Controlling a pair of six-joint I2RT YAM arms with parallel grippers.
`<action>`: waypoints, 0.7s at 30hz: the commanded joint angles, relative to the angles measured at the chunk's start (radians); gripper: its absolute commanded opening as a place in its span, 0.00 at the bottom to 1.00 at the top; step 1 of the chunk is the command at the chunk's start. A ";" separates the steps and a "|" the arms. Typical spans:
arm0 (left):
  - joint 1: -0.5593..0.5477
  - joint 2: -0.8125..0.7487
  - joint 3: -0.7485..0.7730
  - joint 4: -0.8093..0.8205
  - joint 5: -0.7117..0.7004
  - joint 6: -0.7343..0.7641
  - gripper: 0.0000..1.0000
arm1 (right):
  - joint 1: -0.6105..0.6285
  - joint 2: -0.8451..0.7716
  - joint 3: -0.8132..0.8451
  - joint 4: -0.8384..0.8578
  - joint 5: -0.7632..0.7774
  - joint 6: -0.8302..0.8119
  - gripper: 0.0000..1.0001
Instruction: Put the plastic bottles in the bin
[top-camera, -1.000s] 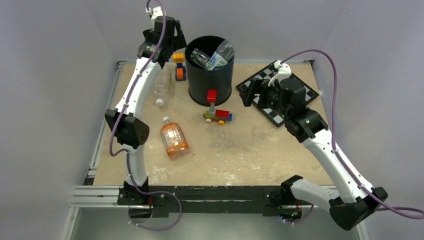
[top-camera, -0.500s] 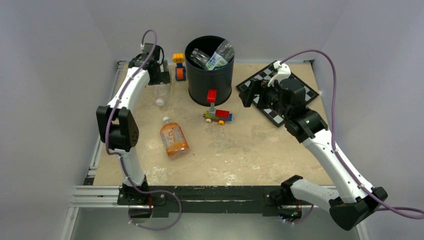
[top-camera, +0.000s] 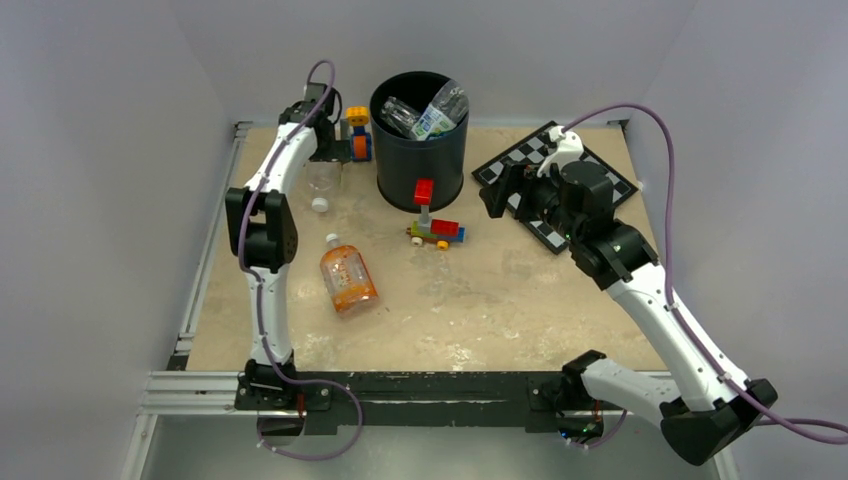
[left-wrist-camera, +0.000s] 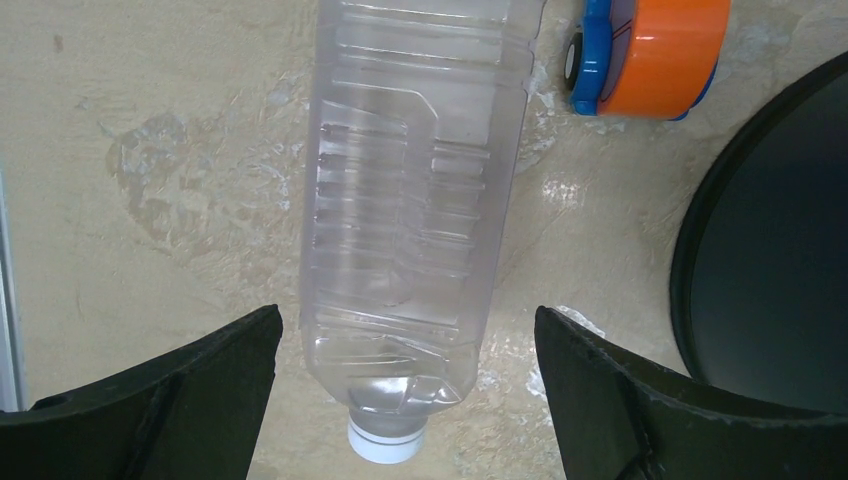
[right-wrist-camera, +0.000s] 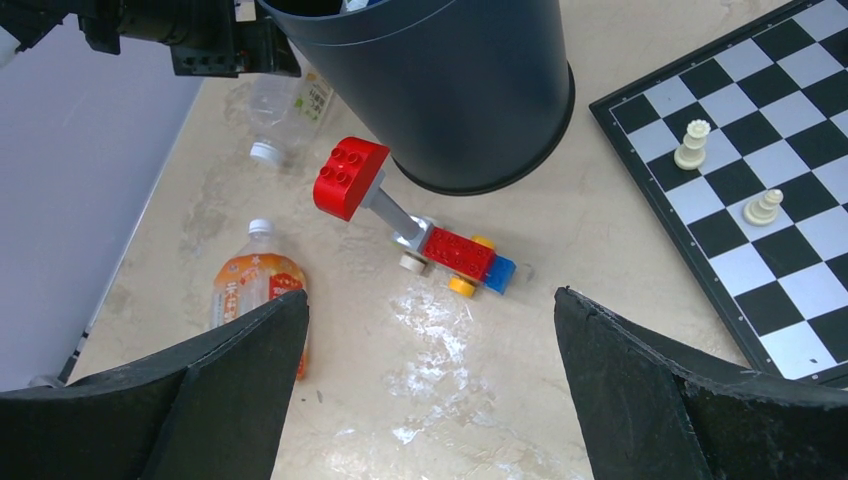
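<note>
Left arm stretched far, left gripper (left-wrist-camera: 405, 330) wide open, empty; clear bottle (left-wrist-camera: 415, 190) lies flat, cap end between the fingers. Right gripper (right-wrist-camera: 430, 310) also wide, empty.

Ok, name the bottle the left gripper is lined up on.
The clear bottle lying beside the bin, framed between the fingers of the open left gripper. The orange-labelled bottle lies nearer the middle of the table, with no gripper over it.

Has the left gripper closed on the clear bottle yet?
No, the left gripper is open, its jaws spread wide on either side of the clear bottle without touching it.
</note>
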 joint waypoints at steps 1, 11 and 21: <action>0.007 -0.007 0.050 0.014 -0.055 0.020 1.00 | 0.001 -0.014 0.010 0.022 0.006 -0.003 0.97; 0.034 0.114 0.152 -0.054 0.050 0.037 1.00 | 0.001 -0.004 0.019 0.023 0.004 -0.010 0.97; 0.063 0.160 0.206 -0.097 0.164 0.029 1.00 | 0.001 -0.008 0.018 0.025 0.007 -0.010 0.97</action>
